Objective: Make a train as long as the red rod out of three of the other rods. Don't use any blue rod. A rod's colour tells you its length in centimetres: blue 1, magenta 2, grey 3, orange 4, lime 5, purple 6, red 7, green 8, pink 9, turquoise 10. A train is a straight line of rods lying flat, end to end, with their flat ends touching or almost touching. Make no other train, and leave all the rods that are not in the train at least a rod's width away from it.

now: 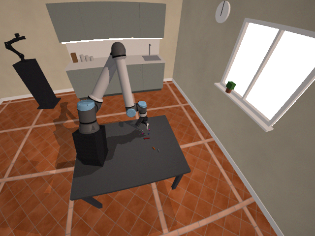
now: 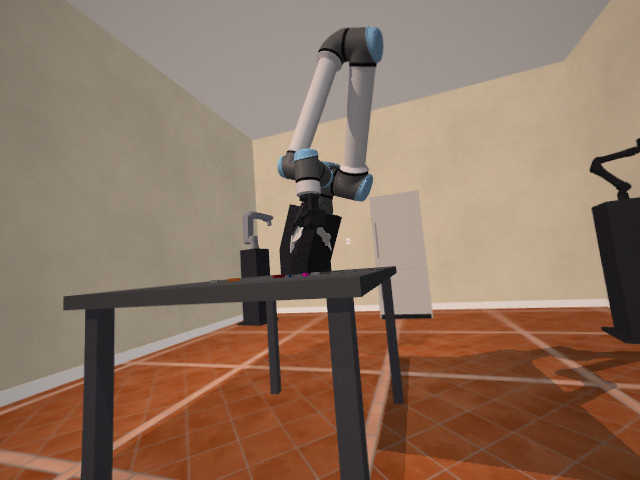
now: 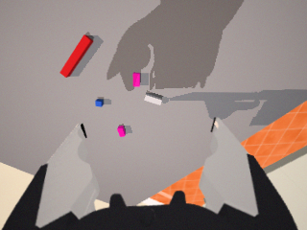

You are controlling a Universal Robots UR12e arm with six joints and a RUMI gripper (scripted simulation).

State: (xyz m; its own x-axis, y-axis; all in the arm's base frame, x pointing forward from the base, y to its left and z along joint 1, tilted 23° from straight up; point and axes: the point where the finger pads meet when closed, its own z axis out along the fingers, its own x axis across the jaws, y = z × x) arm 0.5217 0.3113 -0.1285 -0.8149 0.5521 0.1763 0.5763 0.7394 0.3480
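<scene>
My gripper (image 1: 146, 126) (image 2: 311, 248) (image 3: 149, 121) is open and empty above the table's far part. The red rod (image 1: 146, 138) (image 2: 278, 276) (image 3: 77, 56) lies flat. One magenta rod (image 1: 149, 129) (image 3: 121, 130) lies towards the left finger in the wrist view. The other magenta rod (image 1: 142, 133) (image 3: 136, 79) lies close to a grey rod (image 1: 141, 131) (image 3: 153, 98), at an angle, with a small gap. An orange rod (image 1: 153, 148) (image 2: 234, 279) and a second, greyish rod (image 1: 158, 150) (image 2: 213, 281) lie apart from these, outside the wrist view.
A small blue rod (image 1: 148, 133) (image 2: 290, 275) (image 3: 99, 103) lies between the red rod and the nearer magenta rod in the wrist view. The dark table (image 1: 122, 167) ends just beyond the gripper. The arm's black pedestal (image 1: 88, 147) stands at the table's left side in the top view.
</scene>
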